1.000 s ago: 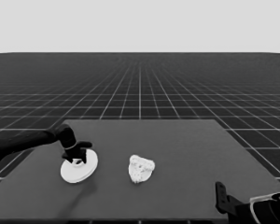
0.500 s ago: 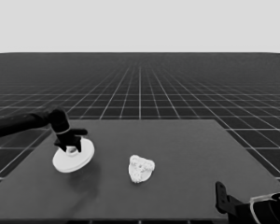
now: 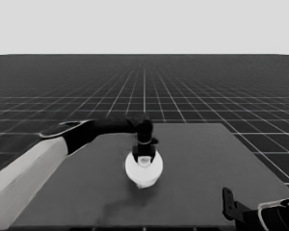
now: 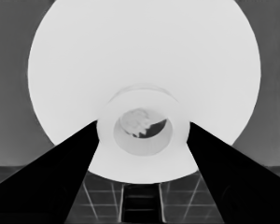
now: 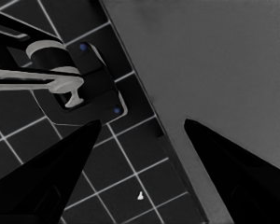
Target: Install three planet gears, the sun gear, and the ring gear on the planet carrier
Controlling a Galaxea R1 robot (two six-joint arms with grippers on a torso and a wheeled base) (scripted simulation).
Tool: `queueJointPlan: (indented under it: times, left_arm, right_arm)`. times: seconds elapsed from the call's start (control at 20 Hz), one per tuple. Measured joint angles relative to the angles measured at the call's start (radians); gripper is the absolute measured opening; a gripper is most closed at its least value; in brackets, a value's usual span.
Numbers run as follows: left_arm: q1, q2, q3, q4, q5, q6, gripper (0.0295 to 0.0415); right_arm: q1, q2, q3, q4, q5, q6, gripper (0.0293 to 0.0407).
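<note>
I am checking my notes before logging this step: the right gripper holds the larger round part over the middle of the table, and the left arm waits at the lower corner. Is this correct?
Not quite: the arms are swapped. The head view shows the left gripper on the larger round part at the table's middle, and the left wrist view shows its fingers at the raised centre rim. The right gripper waits at the lower right corner.

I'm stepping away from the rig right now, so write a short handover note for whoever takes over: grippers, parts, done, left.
Left gripper: mid-table, fingers closed on the raised centre hub of the larger round part, held over the stack.
Right gripper: parked at the table's near right corner, open, empty.
Parts: the larger round part covers the spot where the smaller round part and gears sit; a gear shows through its centre hole.
Done: gears appear to be in place.
Left: whether the larger part is fully seated cannot be told; probably lower it, release, withdraw.
</note>
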Motion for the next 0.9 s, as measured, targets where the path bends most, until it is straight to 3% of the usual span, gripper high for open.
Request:
queueJointPlan:
  times: [0.1,0.3,0.9]
  left_arm:
    - [0.001,0.012,-0.019,0.0,-0.001,0.006,0.0349]
    - [0.087,0.028,-0.072,0.082,-0.024,0.037,0.0349]
    - [0.098,0.03,-0.081,0.093,-0.028,0.082,0.0348]
  right_arm:
    - [0.0,0.0,0.0,0.0,0.0,0.0,0.0385]
    - [0.0,0.0,0.0,0.0,0.0,0.0,0.0385]
    - [0.0,0.0,0.0,0.0,0.0,0.0,0.0385]
